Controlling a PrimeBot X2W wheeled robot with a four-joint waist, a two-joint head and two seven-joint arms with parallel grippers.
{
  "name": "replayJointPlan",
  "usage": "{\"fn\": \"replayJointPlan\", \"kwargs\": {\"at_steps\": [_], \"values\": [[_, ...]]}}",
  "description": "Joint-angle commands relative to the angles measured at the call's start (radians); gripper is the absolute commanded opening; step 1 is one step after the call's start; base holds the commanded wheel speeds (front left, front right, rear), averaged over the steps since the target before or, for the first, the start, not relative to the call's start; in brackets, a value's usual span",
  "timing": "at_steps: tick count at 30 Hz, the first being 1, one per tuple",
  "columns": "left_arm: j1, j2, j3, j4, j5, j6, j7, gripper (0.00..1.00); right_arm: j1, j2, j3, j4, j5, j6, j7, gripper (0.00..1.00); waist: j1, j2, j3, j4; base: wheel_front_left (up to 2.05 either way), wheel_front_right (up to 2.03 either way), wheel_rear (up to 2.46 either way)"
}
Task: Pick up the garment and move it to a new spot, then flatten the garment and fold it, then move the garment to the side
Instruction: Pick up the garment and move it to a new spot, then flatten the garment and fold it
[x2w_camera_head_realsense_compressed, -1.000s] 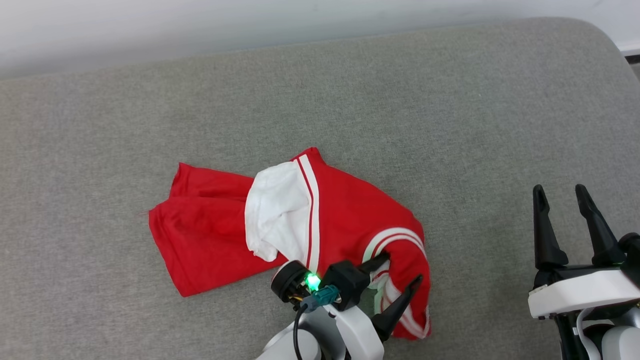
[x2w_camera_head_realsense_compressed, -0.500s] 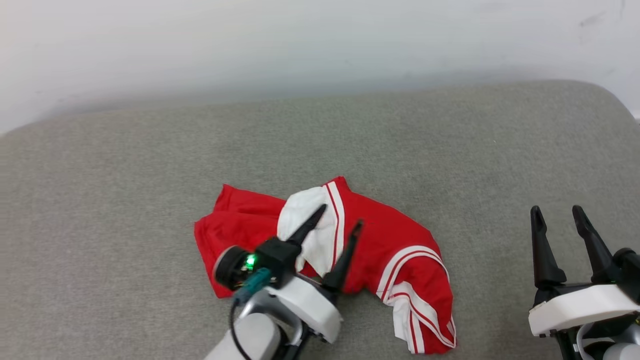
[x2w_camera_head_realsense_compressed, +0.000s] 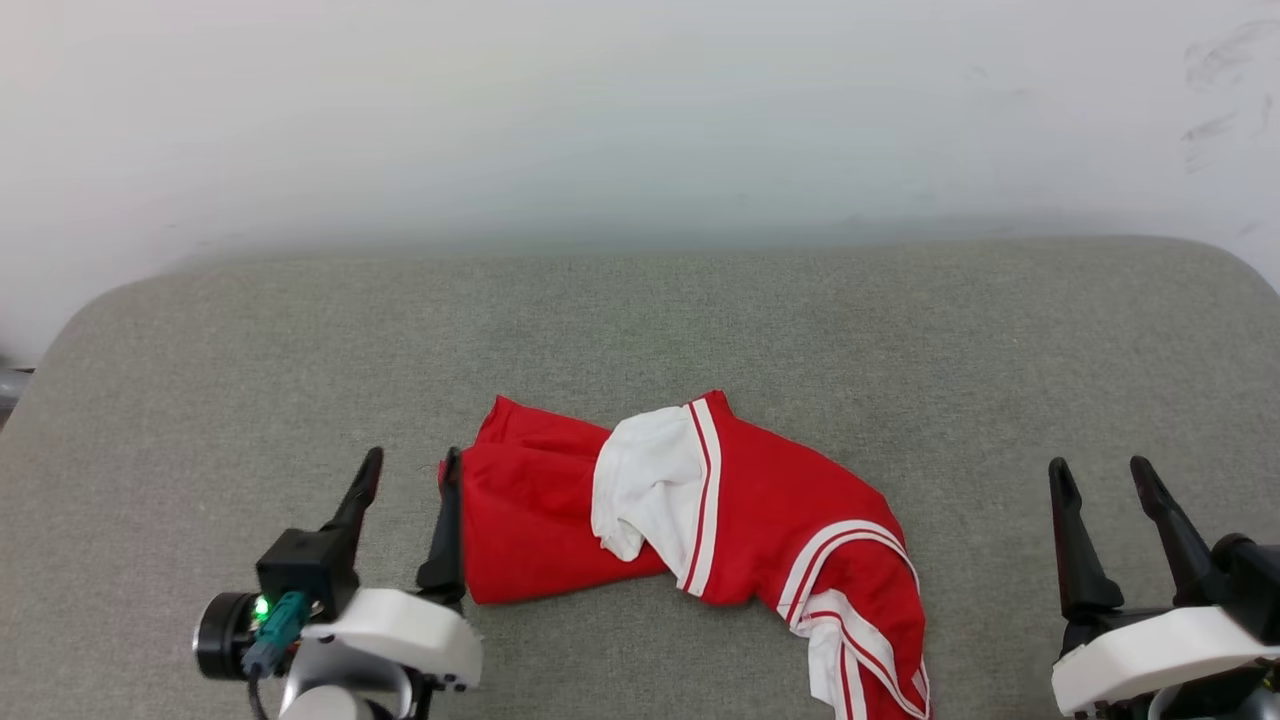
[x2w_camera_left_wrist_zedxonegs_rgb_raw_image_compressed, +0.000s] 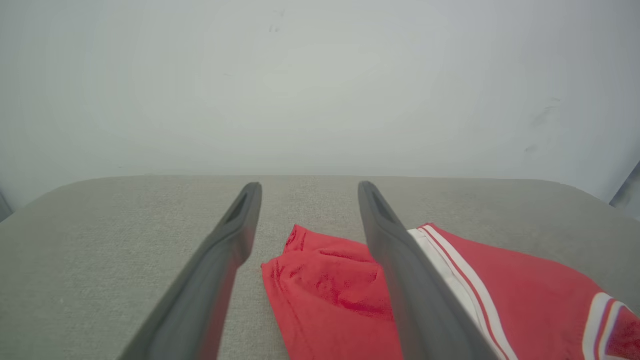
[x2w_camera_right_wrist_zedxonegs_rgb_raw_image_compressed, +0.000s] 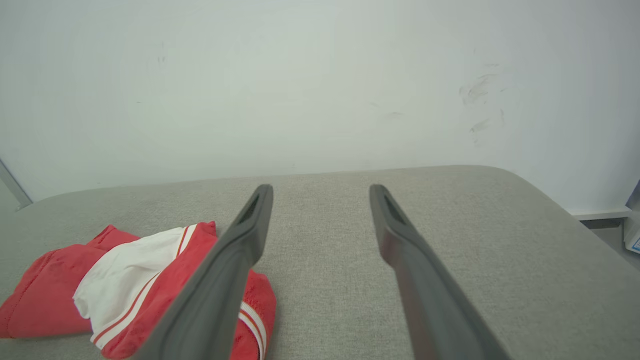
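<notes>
1. I see the garment (x2w_camera_head_realsense_compressed: 760, 510) lying crumpled on the grey fabric-covered tabletop (x2w_camera_head_realsense_compressed: 640, 320), near the front edge and roughly in the middle from side to side. It is not flattened or folded.
2. It is mostly red, with a white sleeve (x2w_camera_head_realsense_compressed: 650, 480) turned up on top near its centre and white-and-red striped trim (x2w_camera_head_realsense_compressed: 840, 540) running down its right end, which trails toward the bottom of the head view.
3. My left hand (x2w_camera_head_realsense_compressed: 412, 458) sits at the garment's left end with its two fingers spread apart and nothing between the pads. The finger nearer the garment lines up with the red edge, and I cannot tell whether it touches the cloth.
4. In the left wrist view, the left hand (x2w_camera_left_wrist_zedxonegs_rgb_raw_image_compressed: 308, 186) frames a bunched red corner of the garment (x2w_camera_left_wrist_zedxonegs_rgb_raw_image_compressed: 325, 285) in the gap, and one finger crosses in front of the white sleeve.
5. My right hand (x2w_camera_head_realsense_compressed: 1097, 465) is well apart from the garment, off to its right, with its fingers also spread and empty.
6. In the right wrist view, the right hand (x2w_camera_right_wrist_zedxonegs_rgb_raw_image_compressed: 321, 188) points across bare tabletop, and the garment (x2w_camera_right_wrist_zedxonegs_rgb_raw_image_compressed: 50, 300) lies off to the lower left.
7. A pale wall (x2w_camera_head_realsense_compressed: 640, 120) rises behind the tabletop.
</notes>
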Motion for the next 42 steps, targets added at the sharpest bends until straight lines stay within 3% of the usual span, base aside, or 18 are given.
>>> {"fn": "replayJointPlan", "kwargs": {"at_steps": [1, 7, 18, 23, 36, 42], "values": [[0.029, 0.013, 0.022, -0.012, 0.004, 0.012, -0.005, 1.0, 0.017, 0.0, 0.007, -0.004, 0.0, -0.001, 0.001, 1.0, 0.0001, 0.0, -0.006, -0.001, 0.0, 0.0, 0.0], [0.079, 0.042, 0.067, -0.042, 0.006, 0.027, -0.005, 1.0, 0.03, 0.0, 0.014, -0.01, 0.007, -0.001, 0.005, 1.0, 0.0001, 0.0, -0.016, 0.001, 0.0, 0.0, 0.0], [0.059, 0.04, 0.046, -0.052, 0.008, 0.018, 0.003, 1.0, 0.023, 0.0, 0.015, -0.01, 0.011, -0.001, 0.013, 1.0, 0.0001, 0.0, -0.008, 0.01, 0.0, 0.0, 0.0], [-0.005, 0.028, -0.007, -0.041, -0.01, -0.03, 0.081, 1.0, 0.016, 0.0, 0.015, -0.012, 0.01, -0.001, 0.018, 1.0, 0.0001, 0.0, 0.007, 0.015, 0.0, 0.0, 0.0], [-0.234, -0.024, -0.175, 0.092, -0.095, -0.208, 0.453, 1.0, -0.036, 0.0, 0.031, -0.015, 0.009, -0.001, 0.018, 1.0, 0.0001, 0.0, 0.116, -0.035, 0.0, 0.0, 0.0], [-0.291, -0.011, -0.227, 0.177, -0.112, -0.242, 0.588, 1.0, -0.059, 0.0, 0.034, 0.006, 0.022, -0.001, 0.002, 1.0, 0.0001, 0.0, 0.162, -0.07, 0.0, 0.0, 0.0]]}}
